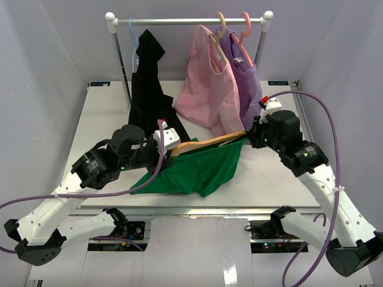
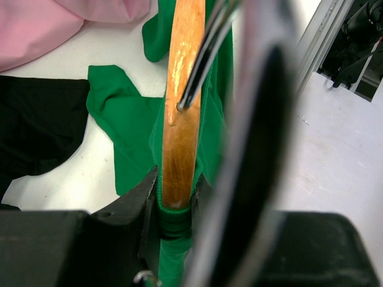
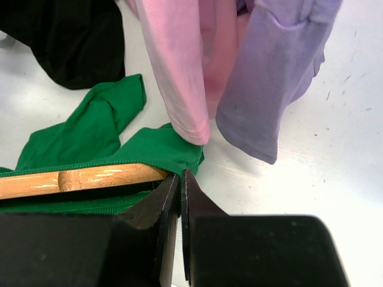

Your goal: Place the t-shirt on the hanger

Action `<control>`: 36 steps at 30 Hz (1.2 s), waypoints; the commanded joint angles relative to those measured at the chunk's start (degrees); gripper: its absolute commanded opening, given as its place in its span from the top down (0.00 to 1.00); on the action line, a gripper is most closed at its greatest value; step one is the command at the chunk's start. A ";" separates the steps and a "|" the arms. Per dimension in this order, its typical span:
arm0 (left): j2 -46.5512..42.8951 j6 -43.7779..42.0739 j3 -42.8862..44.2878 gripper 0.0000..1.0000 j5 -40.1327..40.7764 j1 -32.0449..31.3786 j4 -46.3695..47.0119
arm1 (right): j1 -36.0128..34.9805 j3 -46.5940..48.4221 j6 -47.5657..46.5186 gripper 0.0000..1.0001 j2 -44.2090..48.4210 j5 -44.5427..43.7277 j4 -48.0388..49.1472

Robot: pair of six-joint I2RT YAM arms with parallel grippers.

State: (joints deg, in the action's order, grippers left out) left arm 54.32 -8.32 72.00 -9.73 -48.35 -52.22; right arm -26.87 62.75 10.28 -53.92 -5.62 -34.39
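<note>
The green t-shirt is held up off the table between my two grippers. The wooden hanger lies slanted across its top edge, partly inside the fabric. My left gripper is shut on the t-shirt's collar. In the left wrist view the collar wraps the hanger's wooden end between the jaws, and the metal hook crosses above. My right gripper is shut on the t-shirt's edge. In the right wrist view the gripper pinches green fabric beside the hanger's other arm.
A clothes rail stands at the back of the table with a black garment, a pink shirt and a purple shirt hanging on it. Their hems reach down close behind the hanger. The table's front edge lies just beyond the t-shirt.
</note>
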 commanded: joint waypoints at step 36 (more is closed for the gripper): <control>-2.91 3.16 -8.17 1.00 -19.55 0.52 5.79 | -24.30 15.80 -9.09 0.86 -9.43 16.70 -3.57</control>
State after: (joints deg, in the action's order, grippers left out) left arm 53.90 -5.70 65.84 -19.87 -48.05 -51.57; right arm -50.48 79.29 4.19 -63.80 0.79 -43.51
